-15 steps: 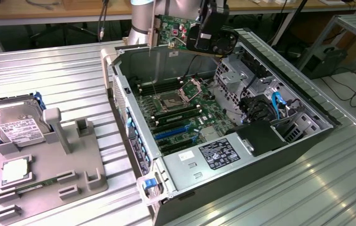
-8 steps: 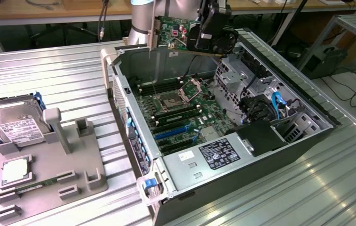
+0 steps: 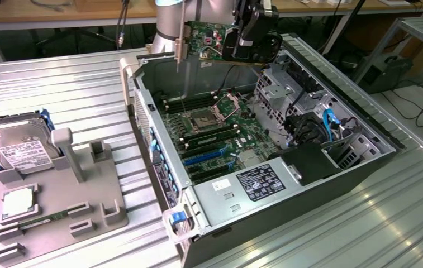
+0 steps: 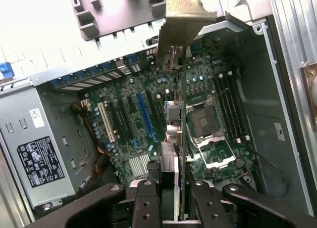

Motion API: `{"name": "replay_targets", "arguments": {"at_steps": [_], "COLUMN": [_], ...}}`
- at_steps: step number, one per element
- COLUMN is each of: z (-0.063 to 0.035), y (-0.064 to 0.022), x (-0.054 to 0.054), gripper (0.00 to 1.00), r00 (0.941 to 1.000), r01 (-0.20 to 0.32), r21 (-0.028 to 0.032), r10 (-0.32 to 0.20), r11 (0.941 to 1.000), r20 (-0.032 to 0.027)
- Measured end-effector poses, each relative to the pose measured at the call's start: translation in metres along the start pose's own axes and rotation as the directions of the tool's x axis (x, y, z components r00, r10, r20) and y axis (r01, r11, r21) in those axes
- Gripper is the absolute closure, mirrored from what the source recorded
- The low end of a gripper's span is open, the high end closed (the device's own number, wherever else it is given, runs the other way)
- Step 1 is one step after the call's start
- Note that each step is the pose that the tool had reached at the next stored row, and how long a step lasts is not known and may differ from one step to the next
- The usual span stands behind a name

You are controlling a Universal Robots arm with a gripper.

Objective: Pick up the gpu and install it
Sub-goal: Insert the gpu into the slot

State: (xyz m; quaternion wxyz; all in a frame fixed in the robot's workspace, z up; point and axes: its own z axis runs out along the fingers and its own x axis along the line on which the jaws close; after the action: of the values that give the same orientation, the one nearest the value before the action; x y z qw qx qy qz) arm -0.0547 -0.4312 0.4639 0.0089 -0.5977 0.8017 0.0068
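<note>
– Tool [image 3: 242, 51] status, as you read it?

– Clamped on the gpu [image 3: 205, 40], pinching one end. In the wrist view the fingers [image 4: 147, 203] sit on either side of the board, and the card runs edge-on away from the camera.

– Why carry it like that?

– My guess is that holding it upright, with the pale bracket [image 3: 179, 49] hanging toward the case's rear wall, matches the way a slot takes a card (less turning inside a cramped box).

– Where is it, exactly?

– In the air above the open computer case [image 3: 364, 111], over the end nearest the counter's [image 3: 77, 78] far edge, clear of the motherboard [image 3: 219, 139]. The blue expansion slot [image 3: 202, 158] lies further down the board, nearer the power supply [image 3: 260, 181].

– Anything in the way?

– The CPU socket [image 3: 200, 119] sits roughly beneath the card. The drive cage [image 3: 277, 92] and blue cables [image 3: 329, 120] crowd the case's side at the exterior view's right. The slot itself looks free.

– And the rest?

– A grey fixture [image 3: 55, 212] by the counter's edge at the exterior view's left holds a hard drive [image 3: 19, 146] and a memory stick [image 3: 43, 220], well apart from the case.
</note>
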Motion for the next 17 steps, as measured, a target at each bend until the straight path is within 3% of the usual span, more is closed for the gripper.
{"name": "replay_targets", "arguments": {"at_steps": [9,17], "z": [0.0000,0.0000], "y": [0.0000,0.0000], "x": [0.0000,0.0001], "gripper": [0.72,0.72], "r00": [0.9962,0.9872], "r01": [0.087,0.160], "r21": [-0.0019,-0.0036], "r10": [-0.087,-0.160], "r11": [0.9962,0.9872], "r20": [0.0000,0.0001]}}
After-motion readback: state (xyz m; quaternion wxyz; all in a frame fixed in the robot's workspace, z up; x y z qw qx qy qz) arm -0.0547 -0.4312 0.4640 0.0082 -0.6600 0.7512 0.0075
